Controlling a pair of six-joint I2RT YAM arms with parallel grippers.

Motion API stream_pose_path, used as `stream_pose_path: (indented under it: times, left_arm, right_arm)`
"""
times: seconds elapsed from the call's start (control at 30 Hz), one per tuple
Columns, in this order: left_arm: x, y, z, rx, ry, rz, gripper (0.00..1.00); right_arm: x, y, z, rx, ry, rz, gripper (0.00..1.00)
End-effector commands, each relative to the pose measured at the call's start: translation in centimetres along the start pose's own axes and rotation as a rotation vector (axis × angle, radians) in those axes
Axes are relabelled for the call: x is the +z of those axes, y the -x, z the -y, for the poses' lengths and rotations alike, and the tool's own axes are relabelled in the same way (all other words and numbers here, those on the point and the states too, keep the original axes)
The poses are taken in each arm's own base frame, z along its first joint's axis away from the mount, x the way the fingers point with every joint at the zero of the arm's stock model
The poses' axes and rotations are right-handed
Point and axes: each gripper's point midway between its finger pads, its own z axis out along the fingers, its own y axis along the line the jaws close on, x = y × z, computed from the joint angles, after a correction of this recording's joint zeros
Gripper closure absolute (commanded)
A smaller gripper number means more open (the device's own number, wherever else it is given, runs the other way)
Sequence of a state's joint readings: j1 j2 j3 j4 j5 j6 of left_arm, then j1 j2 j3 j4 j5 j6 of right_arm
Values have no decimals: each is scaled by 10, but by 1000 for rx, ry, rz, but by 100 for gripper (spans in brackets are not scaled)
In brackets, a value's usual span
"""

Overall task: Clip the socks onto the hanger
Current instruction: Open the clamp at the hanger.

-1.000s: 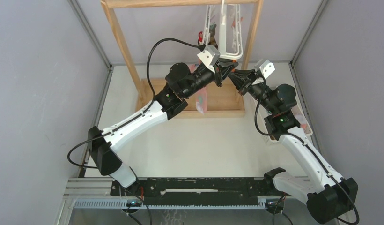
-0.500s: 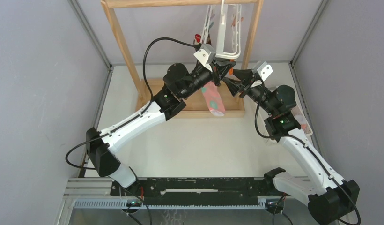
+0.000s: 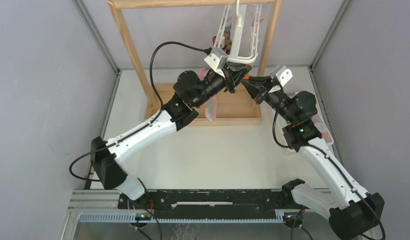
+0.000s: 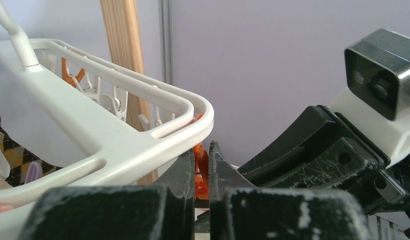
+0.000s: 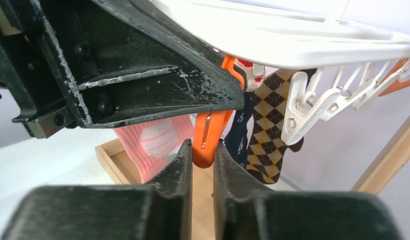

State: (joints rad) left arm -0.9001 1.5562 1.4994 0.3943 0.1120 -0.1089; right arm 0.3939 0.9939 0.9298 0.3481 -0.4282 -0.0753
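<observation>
Walls hem hanger corner; left gripper narrow, right gripper pinching orange clip.

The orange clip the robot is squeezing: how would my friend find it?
Find the tall wooden rack at the back; a white hanger dangles from its top bar. At the hanger's near corner hangs the orange clip, pinched in the right hand. The clips beside it are white and untouched.

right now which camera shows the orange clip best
Right wrist: the orange clip hangs under the hanger, partly covered by the left gripper and pinched by the right gripper. Left wrist shows only a sliver between the left gripper's fingertips; top view, a tiny orange speck.
</observation>
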Motion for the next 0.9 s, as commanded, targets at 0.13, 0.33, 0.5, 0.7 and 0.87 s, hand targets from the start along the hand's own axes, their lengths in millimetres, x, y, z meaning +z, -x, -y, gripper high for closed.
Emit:
stream_pose_path:
  times: [0.13,0.33,0.5,0.7,0.87]
  left_arm:
    - [-9,1,42,-40,-111,-4,100]
    - [-11,-10,45,-21,-104,-32,99]
    - [-13,-17,47,7,-119,-44,74]
    - [-18,-22,52,39,-159,-55,71]
    - [-20,-26,54,46,-172,-63,71]
  right_arm:
    - [0,19,0,-17,-10,49,100]
    - [-4,23,-2,-23,-9,51,100]
    - [-8,23,-6,-41,2,41,100]
    - [-10,23,-9,-45,22,37,100]
    - [-12,26,-10,-39,33,41,100]
